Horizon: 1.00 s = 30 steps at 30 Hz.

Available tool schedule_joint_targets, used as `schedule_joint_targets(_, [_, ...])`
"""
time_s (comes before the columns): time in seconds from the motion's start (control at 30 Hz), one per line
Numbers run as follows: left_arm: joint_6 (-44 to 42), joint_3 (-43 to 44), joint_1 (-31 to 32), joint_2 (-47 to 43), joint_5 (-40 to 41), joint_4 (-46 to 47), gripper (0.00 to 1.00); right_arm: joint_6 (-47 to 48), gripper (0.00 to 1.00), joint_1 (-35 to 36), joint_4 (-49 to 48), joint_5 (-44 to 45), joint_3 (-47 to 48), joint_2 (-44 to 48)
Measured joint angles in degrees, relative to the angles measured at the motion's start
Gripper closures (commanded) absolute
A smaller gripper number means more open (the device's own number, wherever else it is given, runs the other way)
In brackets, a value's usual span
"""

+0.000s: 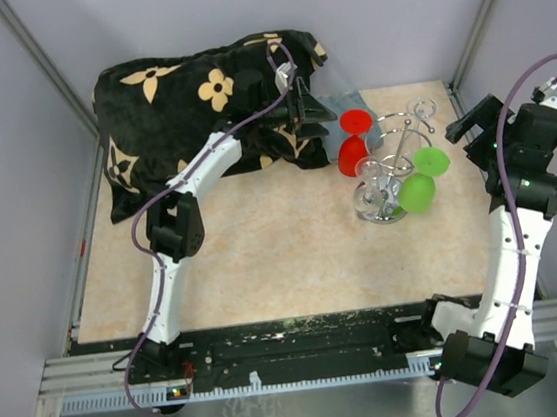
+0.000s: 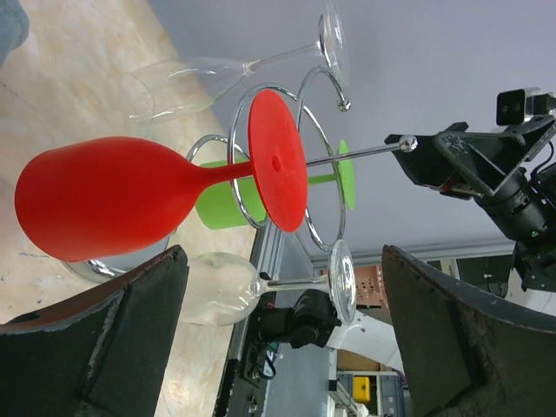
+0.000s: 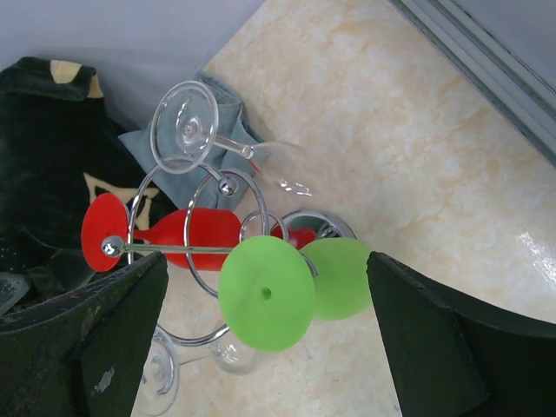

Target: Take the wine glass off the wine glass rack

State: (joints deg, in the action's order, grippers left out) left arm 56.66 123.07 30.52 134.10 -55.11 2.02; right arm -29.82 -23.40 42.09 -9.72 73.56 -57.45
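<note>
Find the red wine glass [image 2: 104,195] hung bowl-down in a loop of the wine glass rack [image 2: 365,153], stem upright, just ahead of the left tool [image 1: 316,116], fingers apart. Note the right tool [image 1: 461,130], likewise apart, facing the green glass [image 3: 265,291] opposite. Judge the left nearer.

Bright even light, soft shadows, sharp focus, near fingers [image 2: 104,339] slightly blurred

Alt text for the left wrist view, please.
A red wine glass hangs on the silver wire rack, framed between the open dark fingers of the left gripper. Two clear glasses and a green one hang on other loops, with the right arm behind.
</note>
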Motion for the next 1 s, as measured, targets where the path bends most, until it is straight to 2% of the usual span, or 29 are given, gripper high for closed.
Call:
schedule_joint_targets(0.23, [-0.15, 3.63, 0.02, 2.86, 1.14, 0.24, 0.04, -0.79, 0.04, 0.0, -0.57, -0.46, -1.95, 3.08])
schedule_joint_targets(0.5, [0.11, 4.5, 0.81, 3.91, 2.19, 0.61, 0.13, -1.33, 0.04, 0.0, -0.39, -0.74, -3.8, 4.42])
schedule_joint_targets(0.67, [0.31, 4.52, 1.84, 3.91, 2.38, 0.63, 0.15, -1.33, 0.04, 0.0, -0.39, -0.74, -3.8, 5.11])
schedule_joint_targets(1.0, [0.55, 5.6, 2.6, 4.52, 3.41, 0.66, 0.34, -1.4, 0.04, 0.0, -0.37, -0.74, -3.82, 5.64])
